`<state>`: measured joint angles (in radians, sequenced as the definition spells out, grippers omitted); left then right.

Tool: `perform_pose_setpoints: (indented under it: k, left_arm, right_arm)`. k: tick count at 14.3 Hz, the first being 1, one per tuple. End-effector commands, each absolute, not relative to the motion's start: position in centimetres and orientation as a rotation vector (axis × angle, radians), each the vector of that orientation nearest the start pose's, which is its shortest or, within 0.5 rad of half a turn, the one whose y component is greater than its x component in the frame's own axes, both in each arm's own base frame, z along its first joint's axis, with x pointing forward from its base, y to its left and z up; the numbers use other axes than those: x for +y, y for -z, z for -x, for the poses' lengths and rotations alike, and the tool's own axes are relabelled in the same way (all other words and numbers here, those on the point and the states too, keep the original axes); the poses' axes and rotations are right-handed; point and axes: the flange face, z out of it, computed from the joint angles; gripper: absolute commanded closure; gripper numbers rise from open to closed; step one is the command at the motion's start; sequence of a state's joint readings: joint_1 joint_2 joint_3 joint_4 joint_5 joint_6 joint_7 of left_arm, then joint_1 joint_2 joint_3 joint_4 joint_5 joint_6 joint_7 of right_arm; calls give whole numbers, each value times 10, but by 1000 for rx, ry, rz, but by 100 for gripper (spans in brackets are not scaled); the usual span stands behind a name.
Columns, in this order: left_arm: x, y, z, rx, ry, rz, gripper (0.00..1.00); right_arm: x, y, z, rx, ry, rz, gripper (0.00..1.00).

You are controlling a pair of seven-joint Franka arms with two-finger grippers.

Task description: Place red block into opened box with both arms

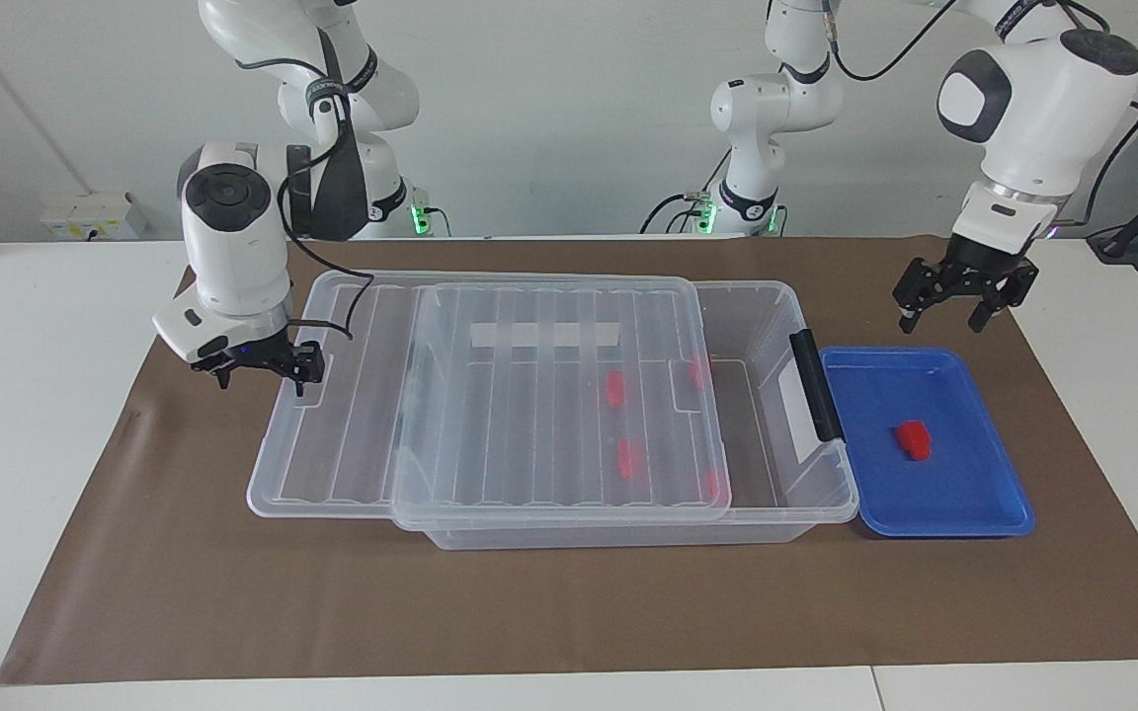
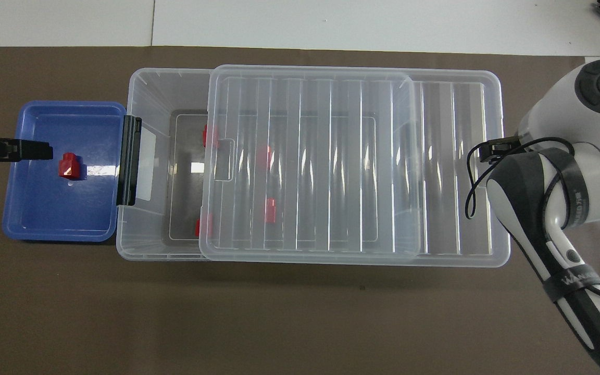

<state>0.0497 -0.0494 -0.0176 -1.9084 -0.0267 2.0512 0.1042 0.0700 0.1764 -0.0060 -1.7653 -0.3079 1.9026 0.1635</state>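
Note:
One red block (image 1: 913,439) (image 2: 70,166) lies in the blue tray (image 1: 954,530) (image 2: 13,208) beside the box's black-handle end. The clear box (image 1: 628,535) (image 2: 141,86) holds several more red blocks. Its ribbed lid (image 1: 529,425) (image 2: 331,156) is slid toward the right arm's end, leaving the handle end uncovered. My right gripper (image 1: 263,383) is open and straddles the lid's end rim, one finger inside it. My left gripper (image 1: 944,321) (image 2: 45,151) hangs open and holds nothing, over the tray's edge farthest from the box.
A brown mat (image 1: 569,612) covers the table under the box and tray. In the overhead view the right arm's wrist (image 2: 581,156) hides its gripper and part of the lid's end. White table (image 1: 45,395) lies past the mat at both ends.

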Motion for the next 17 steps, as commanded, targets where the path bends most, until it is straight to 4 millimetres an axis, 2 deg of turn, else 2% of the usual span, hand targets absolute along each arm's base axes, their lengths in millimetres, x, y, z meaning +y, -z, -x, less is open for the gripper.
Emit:
perform_pose_setpoints:
  k: [1,3,5,7,9,11,13,14,16,17]
  left_arm:
    - [21,-487,-571,59,318,3127,0]
    - [30,-457,-578,43,311,3127,0]
    - [33,-435,-587,37,328,3124,0]
    - [49,-410,-595,-3,361,3117,0]
    - [55,-381,-603,-24,368,3116,0]
    - [58,-361,-605,-33,371,3115,0]
    - [70,-350,-600,-53,375,3110,0]
    - [73,-347,-599,-25,376,3107,0]
    - [93,-339,-594,77,379,3088,0]
    - [94,-334,-594,100,394,3082,0]
  right_arm:
    - [1,-467,-604,-34,-39,3478,0]
    - [-2,-468,-604,-69,-43,3490,0]
    - [-7,-468,-604,-78,-48,3504,0]
    - [-11,-468,-604,-76,-51,3506,0]
    - [-13,-468,-604,-81,-53,3518,0]
    - [-13,-469,-603,-82,-58,3523,0]
    - [-15,-470,-603,-94,-58,3542,0]
    - [-15,-470,-603,-97,-58,3546,0]
    - [-16,-470,-603,-109,-56,3565,0]
    - [-17,-469,-602,-109,-69,3568,0]
